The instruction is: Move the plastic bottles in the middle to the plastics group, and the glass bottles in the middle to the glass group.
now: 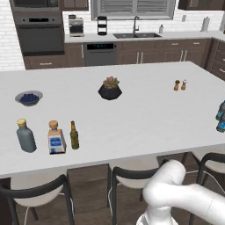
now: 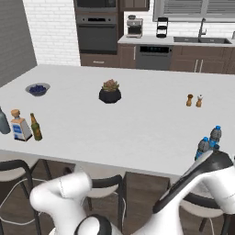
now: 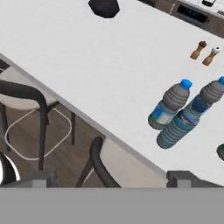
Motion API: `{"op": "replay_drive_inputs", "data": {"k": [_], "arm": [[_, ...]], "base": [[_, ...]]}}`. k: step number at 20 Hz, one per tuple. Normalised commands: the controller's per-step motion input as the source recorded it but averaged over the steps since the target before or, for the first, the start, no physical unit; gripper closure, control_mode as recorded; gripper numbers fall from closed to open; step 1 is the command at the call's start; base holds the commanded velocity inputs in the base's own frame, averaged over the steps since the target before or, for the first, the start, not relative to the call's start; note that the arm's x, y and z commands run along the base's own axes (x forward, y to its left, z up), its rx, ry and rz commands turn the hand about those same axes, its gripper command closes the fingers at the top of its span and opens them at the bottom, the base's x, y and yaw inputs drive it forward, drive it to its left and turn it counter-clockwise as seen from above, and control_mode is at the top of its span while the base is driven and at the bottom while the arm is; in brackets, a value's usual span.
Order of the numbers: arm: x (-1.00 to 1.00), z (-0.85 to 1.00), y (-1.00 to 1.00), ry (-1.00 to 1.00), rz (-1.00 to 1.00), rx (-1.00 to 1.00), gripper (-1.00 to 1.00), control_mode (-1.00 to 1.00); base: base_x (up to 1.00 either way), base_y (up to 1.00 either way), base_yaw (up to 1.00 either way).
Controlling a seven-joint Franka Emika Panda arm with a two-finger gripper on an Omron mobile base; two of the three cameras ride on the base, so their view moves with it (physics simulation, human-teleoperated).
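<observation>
A cluster of small blue-tinted plastic water bottles [image 3: 169,105] with blue caps and labels stands close together near the island's front right edge, also seen at the right edge of the left base view [image 1: 221,117] and beside my arm [image 2: 209,141]. My gripper [image 3: 113,178] hovers open in front of and above them, off the counter edge, holding nothing. At the front left, the slim olive-green glass bottle [image 1: 74,135] [image 2: 36,127] stands upright right next to the squarish clear bottle [image 1: 56,138] [image 2: 19,125] and the stout grey bottle [image 1: 25,136].
A dark potted plant [image 1: 110,88] sits mid-island, a bowl of blueberries [image 1: 29,97] at the left, two small shakers [image 1: 179,85] [image 3: 204,53] toward the back right. Dark-framed stools [image 3: 27,93] line the white island's front edge [image 3: 87,117].
</observation>
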Motion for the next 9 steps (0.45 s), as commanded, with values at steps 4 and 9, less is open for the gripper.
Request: {"op": "replay_drive_inputs", "data": {"k": [4,9], "arm": [[-0.07,0.26,1.0,0.15,0.0,-0.18,-1.0,-1.0],[0.0,0.48,0.99,0.22,0.0,-0.07,-1.0,-1.0]], "base": [[0.0,0.0,0.0],[0.0,0.0,0.0]]}}
